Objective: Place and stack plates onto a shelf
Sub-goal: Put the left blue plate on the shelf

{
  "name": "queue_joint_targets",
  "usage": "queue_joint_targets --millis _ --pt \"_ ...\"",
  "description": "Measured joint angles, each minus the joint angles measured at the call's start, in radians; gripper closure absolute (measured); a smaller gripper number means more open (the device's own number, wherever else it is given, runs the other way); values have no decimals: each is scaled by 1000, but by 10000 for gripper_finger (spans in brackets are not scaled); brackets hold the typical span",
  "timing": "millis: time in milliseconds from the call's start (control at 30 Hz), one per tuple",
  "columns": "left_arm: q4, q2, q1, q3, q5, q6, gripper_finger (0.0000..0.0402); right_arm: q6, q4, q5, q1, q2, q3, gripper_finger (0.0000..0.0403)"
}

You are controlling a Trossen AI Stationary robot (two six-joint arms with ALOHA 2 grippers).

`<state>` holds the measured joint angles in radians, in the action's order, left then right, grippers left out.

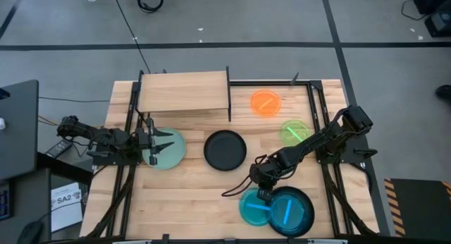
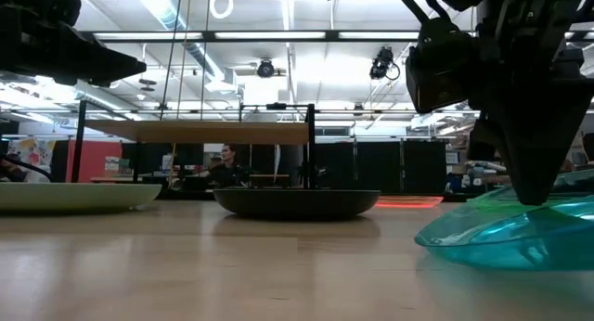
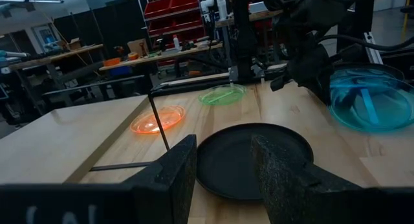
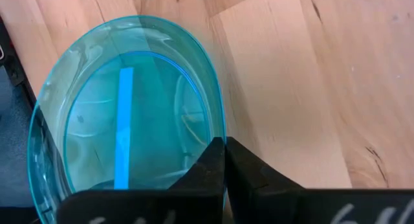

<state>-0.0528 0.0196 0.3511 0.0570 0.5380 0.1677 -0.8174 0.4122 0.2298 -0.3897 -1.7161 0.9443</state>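
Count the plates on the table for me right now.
7: mint plate under the left claw, black plate mid-table, orange plate, green plate, teal plate pinched by the right claw, overlapping a blue plate, which lies on a second black plate. More may be stacked unseen.

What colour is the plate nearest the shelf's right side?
Orange, see-through; clearest in the high view.

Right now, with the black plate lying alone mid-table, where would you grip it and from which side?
Take the black plate by its raised rim, on the edge facing the left tool. The plate lies flat and upright with a low, upturned rim and bare table around it, so one finger can go over the rim and one under. The left tool is open and already faces it.
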Motion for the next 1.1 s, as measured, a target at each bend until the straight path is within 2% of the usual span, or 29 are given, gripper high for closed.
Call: queue_joint_targets --millis 300,500,667,800,1100 --pt "0 0 0 0 0 0 246 -2 5 16 12 2 6 397" --pt "0 0 0 0 0 0 246 23 15 65 53 2 83 397" --pt "0 0 0 0 0 0 246 60 25 126 100 2 182 398" --pt "0 0 0 0 0 0 246 109 95 131 148 2 292 398" --pt "0 0 0 0 0 0 246 316 185 57 309 2 569 398"
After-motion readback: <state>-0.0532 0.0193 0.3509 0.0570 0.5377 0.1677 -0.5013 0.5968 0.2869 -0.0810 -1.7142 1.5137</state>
